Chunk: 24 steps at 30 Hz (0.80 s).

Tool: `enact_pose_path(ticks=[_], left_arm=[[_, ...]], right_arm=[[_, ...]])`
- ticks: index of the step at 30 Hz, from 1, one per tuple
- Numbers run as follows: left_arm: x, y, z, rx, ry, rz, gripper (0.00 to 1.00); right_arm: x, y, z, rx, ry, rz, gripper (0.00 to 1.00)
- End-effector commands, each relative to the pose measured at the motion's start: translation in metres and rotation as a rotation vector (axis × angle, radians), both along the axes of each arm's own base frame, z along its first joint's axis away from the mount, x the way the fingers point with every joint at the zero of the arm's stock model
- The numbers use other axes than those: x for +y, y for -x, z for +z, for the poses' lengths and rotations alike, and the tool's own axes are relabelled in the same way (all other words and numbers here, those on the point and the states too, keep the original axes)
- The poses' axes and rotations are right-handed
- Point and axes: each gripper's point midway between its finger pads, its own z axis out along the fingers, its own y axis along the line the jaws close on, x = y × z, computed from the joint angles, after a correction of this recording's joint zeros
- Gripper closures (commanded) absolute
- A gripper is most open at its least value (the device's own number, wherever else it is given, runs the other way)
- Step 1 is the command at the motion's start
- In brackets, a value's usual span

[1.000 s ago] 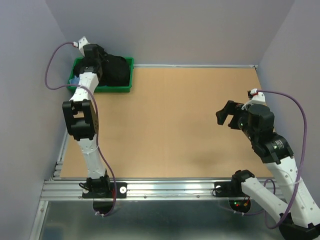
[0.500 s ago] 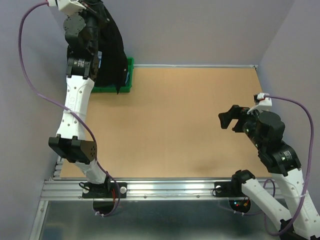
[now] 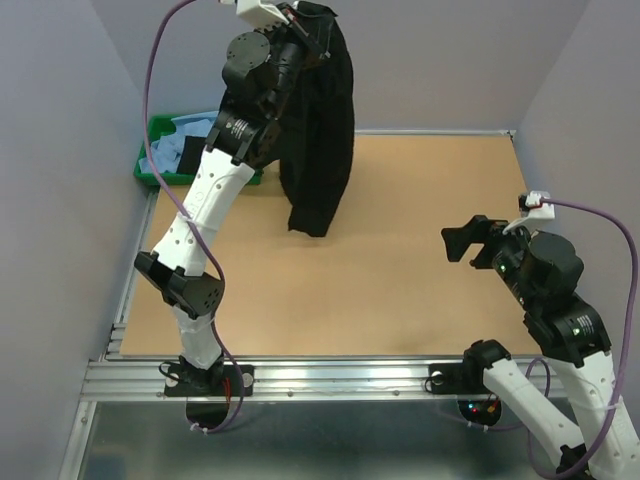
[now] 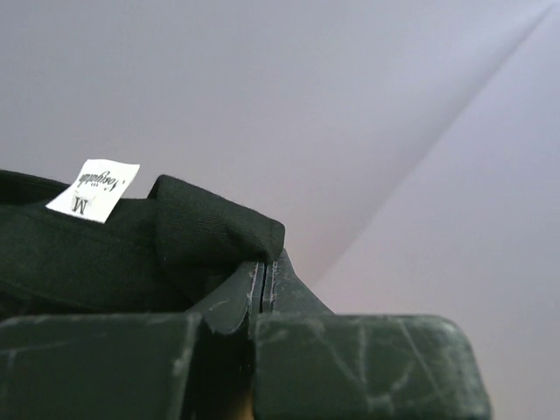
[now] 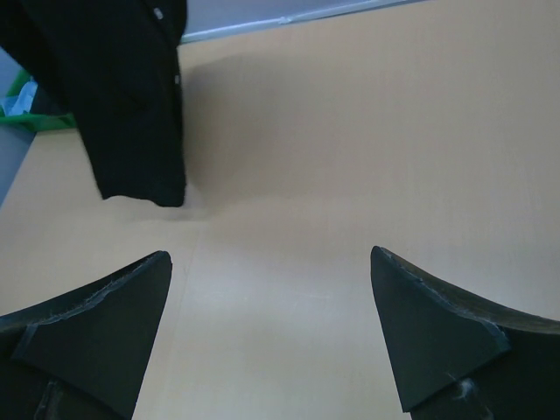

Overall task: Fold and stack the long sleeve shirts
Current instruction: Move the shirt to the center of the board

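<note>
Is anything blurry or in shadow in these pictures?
Top view: even light, sharp, though the plain black cloth shirt shows hardly any folds. Left wrist view: the writing on its white label is soft. Right wrist view: a faint shadow falls on the tan table beside the shirt; the fingers of the right gripper look very dark.

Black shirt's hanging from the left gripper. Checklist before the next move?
1. Left gripper shut on black shirt: ok.
2. Right gripper open and empty: ok.
3. Shirt hangs outside the green tray: ok.
4. Hem lifted off the table: cannot tell.
5. Shirt spread out for folding: not ok, it hangs in a narrow bunch.
</note>
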Motion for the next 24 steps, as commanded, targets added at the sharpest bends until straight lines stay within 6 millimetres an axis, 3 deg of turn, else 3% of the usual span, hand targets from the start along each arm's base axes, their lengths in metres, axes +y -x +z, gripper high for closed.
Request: enact_pose_path(ticks=[1,6,9,10,11,12,13,14,15,16,17,18,19,20,21,22,23,24], left_arm=[[0.015,0.081,0.110,-0.264,0.153,-0.059,1.00],[0.037,0.120,0.135,-0.331,0.198,-0.069,1.00],[0.040,0.125,0.120,-0.294,0.174,-0.070,1.00],[0.053,0.143,0.126,-0.309,0.184,-0.070,1.00],[0.056,0.147,0.119,-0.295,0.175,-0.070,1.00],[0.045,0.131,0.081,-0.216,0.124,-0.071,1.00],[0.045,0.132,0.048,-0.155,0.085,-0.071,1.00],[0.058,0.150,0.062,-0.190,0.108,-0.071,1.00],[0.046,0.133,0.006,-0.083,0.039,-0.072,1.00],[0.058,0.150,-0.003,-0.078,0.036,-0.072,1.00],[0.020,0.162,-0.072,-0.001,-0.130,-0.273,1.00],[0.030,0.158,-0.100,0.066,-0.146,-0.221,1.00],[0.057,0.164,-0.113,0.130,-0.074,-0.121,1.00],[0.065,0.159,-0.186,0.303,-0.127,-0.069,0.92],[0.078,0.162,-0.216,0.386,-0.123,-0.016,0.92],[0.090,0.180,-0.232,0.409,-0.138,-0.014,0.92],[0.107,0.181,-0.255,0.508,-0.030,0.072,0.65],[0.126,0.189,-0.308,0.632,-0.072,0.165,0.44]], right_arm=[[-0.002,0.007,0.048,-0.143,-0.032,0.007,0.00],[-0.007,0.003,0.045,-0.137,-0.004,-0.017,0.00],[-0.004,-0.002,0.040,-0.117,0.012,-0.010,0.00],[-0.003,-0.005,0.037,-0.105,0.024,-0.006,0.00],[-0.001,-0.007,0.035,-0.099,0.030,0.001,0.00],[0.000,-0.009,0.032,-0.088,0.038,0.006,0.00],[0.002,-0.012,0.027,-0.072,0.047,0.016,0.00],[0.003,-0.012,0.026,-0.070,0.049,0.017,0.00],[0.007,-0.016,0.021,-0.051,0.057,0.036,0.00],[0.010,-0.018,0.015,-0.037,0.077,0.054,0.00],[0.013,-0.022,0.008,-0.015,0.090,0.070,0.00],[0.016,-0.024,0.004,0.000,0.099,0.083,0.00],[0.021,-0.025,-0.004,0.020,0.109,0.113,0.00],[0.024,-0.027,-0.010,0.036,0.118,0.130,0.00],[0.030,-0.031,-0.019,0.067,0.124,0.156,0.00],[0.032,-0.033,-0.025,0.085,0.133,0.166,0.00],[0.033,-0.036,-0.031,0.103,0.141,0.168,0.00],[0.039,-0.037,-0.042,0.135,0.141,0.202,0.00]])
